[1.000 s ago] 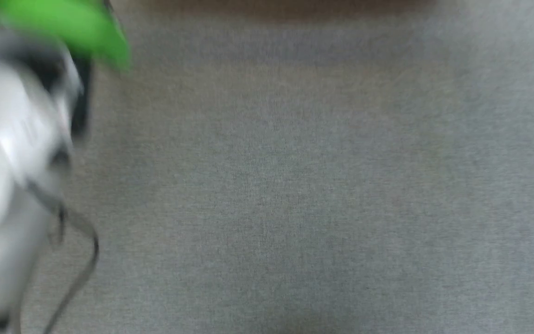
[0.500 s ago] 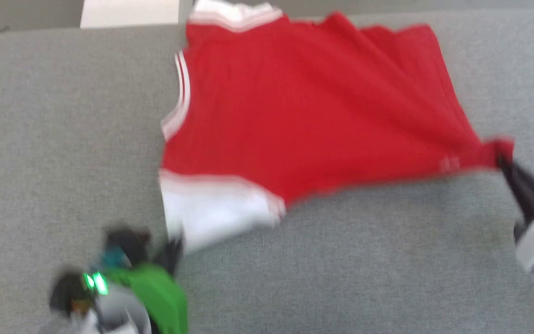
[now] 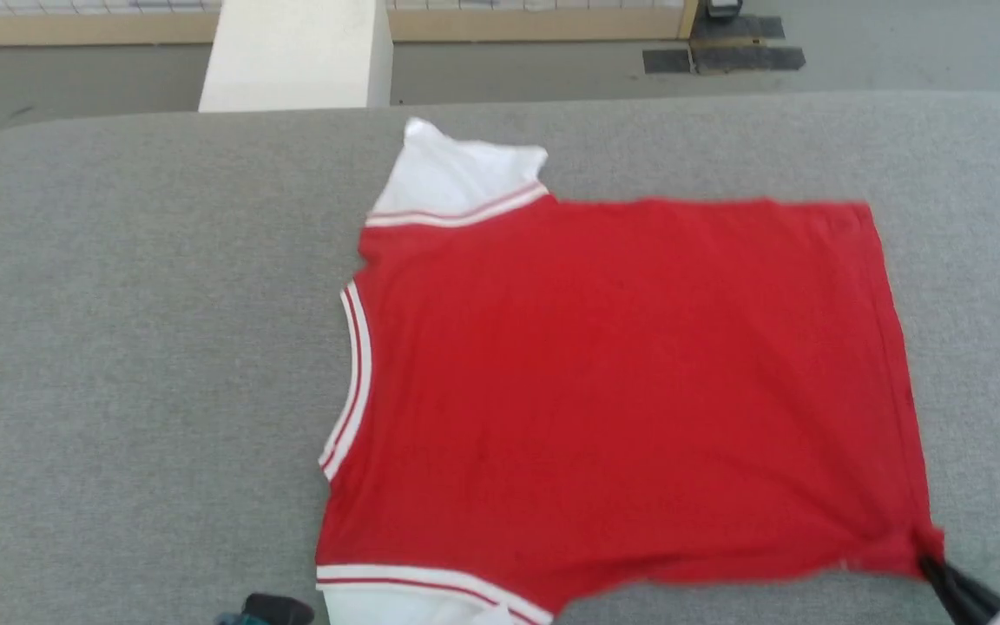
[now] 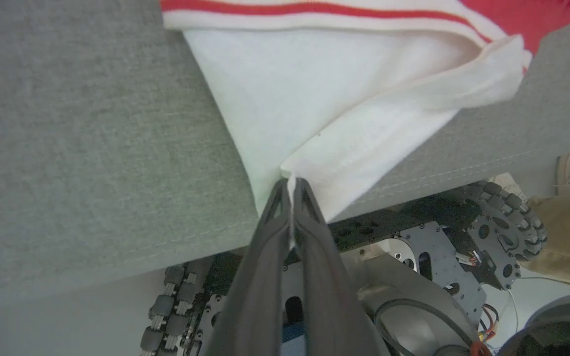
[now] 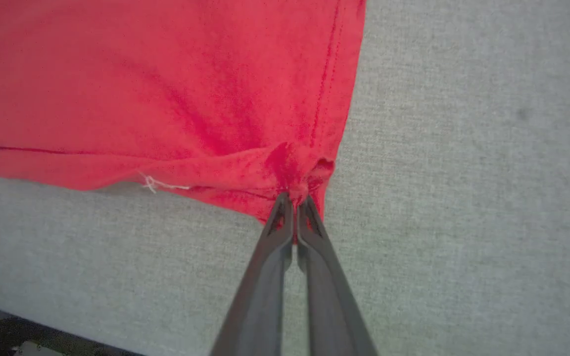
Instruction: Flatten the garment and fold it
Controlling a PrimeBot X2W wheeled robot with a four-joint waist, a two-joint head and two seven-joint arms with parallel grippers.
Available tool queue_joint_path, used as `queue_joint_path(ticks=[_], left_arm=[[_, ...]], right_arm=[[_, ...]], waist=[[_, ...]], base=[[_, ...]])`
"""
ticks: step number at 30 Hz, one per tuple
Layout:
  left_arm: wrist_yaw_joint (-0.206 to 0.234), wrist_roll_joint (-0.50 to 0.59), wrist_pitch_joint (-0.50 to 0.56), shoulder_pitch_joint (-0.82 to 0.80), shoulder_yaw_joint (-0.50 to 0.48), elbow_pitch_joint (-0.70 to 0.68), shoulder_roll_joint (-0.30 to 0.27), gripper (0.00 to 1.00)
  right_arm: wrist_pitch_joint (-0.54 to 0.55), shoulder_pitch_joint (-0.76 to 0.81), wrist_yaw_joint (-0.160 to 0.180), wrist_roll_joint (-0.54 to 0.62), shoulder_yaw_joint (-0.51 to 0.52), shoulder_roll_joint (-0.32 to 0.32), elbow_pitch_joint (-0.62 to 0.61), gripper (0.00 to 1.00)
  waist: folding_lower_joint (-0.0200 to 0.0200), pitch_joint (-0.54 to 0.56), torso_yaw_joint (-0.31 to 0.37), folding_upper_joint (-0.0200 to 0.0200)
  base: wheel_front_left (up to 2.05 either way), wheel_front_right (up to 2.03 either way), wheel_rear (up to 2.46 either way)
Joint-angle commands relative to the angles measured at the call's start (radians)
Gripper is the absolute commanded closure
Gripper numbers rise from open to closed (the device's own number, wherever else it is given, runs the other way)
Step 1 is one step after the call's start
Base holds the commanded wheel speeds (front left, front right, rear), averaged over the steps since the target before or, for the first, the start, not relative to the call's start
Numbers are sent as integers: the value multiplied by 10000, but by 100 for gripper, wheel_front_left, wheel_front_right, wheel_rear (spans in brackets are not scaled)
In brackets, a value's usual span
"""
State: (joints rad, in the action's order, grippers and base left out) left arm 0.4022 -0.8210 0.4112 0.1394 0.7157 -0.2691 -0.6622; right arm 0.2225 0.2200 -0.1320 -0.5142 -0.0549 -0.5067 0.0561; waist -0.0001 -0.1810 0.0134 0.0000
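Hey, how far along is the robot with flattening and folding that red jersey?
Done: the jersey lies spread almost flat on the grey table, plain red side up. In hand: the left gripper has its jaws shut on the near white sleeve, which reaches past the table edge; the right gripper pinches the bunched hem corner. Left: smoothing those two spots, letting go, and every fold.

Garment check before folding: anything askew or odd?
The garment lies mostly flat, but its near sleeve is doubled over past the edge of the table, pinched by the left gripper; the hem corner bunches at the right gripper.
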Motion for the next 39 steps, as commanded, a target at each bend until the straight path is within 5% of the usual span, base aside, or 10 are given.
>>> queue_joint_path(ticks=[1,7,17,25,34,37,38,39], left_arm=[[78,-180,-88,242,-191,-96,-115,100],[106,-43,-996,-24,-1052,-894,-383,100],[-820,775,-1156,-2987,-1367,-1290,-59,100],[-1368,1008,-2079,-5057,-1778,531,903,100],[-1816,1165,-2483,-5770,-1386,3073,1599,100],[-1943,1158,-2593,-5979,-1243,3744,1917,87],[-1979,1166,-2649,-6043,-1216,3903,1996,84],[-2027,1188,-2711,-6124,-1178,4083,2073,71]], right_arm=[[179,324,13,-83,185,68,-225,100],[513,728,13,97,926,162,-1231,100],[1068,-1435,13,-16,554,-727,-2055,100],[837,-3481,13,-108,-89,-1501,-1153,100],[683,-4650,13,-318,-1244,-1552,262,100],[576,-4855,13,-432,-1502,-1575,651,100],[539,-4902,13,-467,-1543,-1587,745,91],[497,-4951,13,-512,-1584,-1600,857,53]], waist=[[1,134,-90,0],[1,333,-105,0],[1,-681,55,0],[1,-1936,100,0],[1,-2413,-49,0],[1,-2431,-112,0],[1,-2427,-131,0],[1,-2414,-151,0]], base=[[0,0,0],[0,0,0],[0,0,0],[0,0,0],[0,0,0],[0,0,0],[0,0,0],[0,0,0]])
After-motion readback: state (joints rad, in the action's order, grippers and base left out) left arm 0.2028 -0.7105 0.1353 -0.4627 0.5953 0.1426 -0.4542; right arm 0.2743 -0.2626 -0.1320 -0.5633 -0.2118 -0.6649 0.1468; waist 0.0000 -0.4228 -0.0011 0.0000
